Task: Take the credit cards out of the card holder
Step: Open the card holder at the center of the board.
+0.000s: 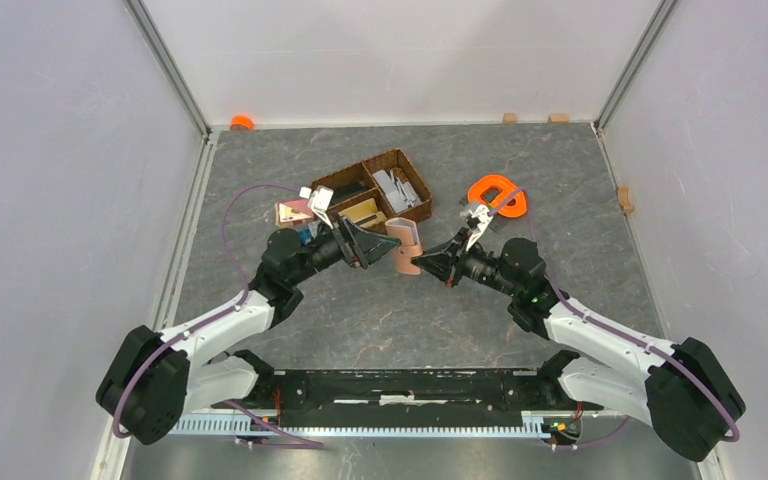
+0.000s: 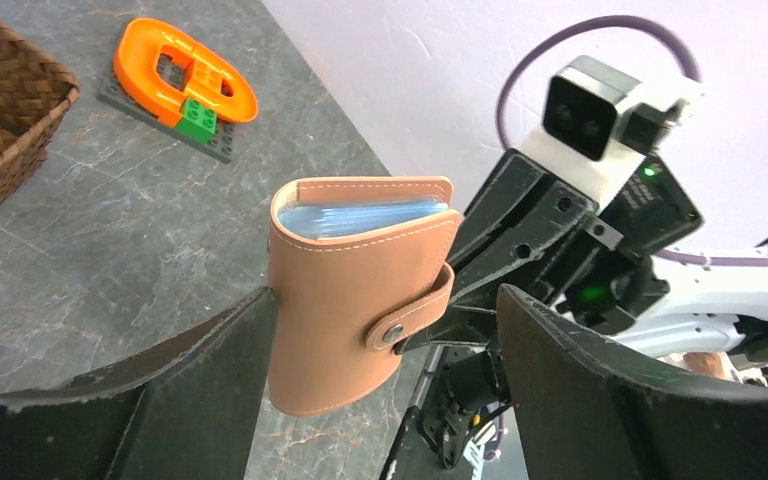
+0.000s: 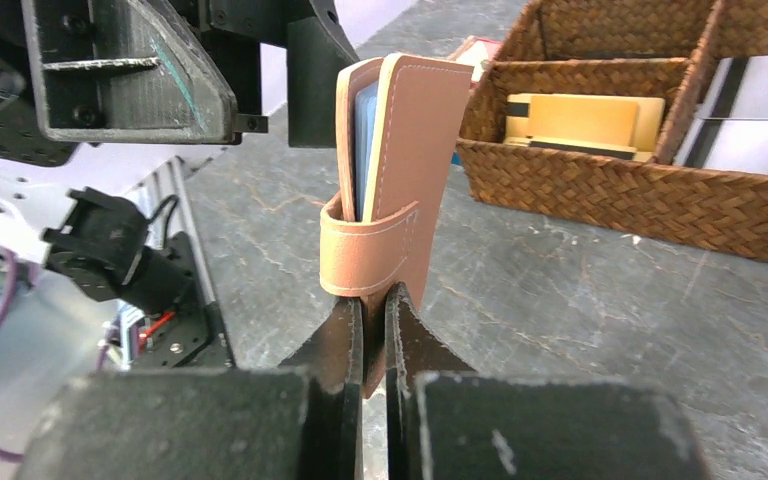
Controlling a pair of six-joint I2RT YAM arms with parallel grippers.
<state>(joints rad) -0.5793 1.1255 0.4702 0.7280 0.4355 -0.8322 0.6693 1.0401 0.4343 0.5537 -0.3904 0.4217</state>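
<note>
Right wrist view: snapped card holder (image 3: 415, 170), pinched upright at 6 o'clock by right gripper (image 3: 373, 305), offered to left gripper (image 2: 385, 300), spread wide, presumably for unsnapping.

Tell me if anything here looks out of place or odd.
Nothing spilled or damaged. The one oddity: the card holder is held off the table, pinched along one edge by the right gripper, its snap tab fastened and the credit cards inside. The left gripper is open around it.
</note>
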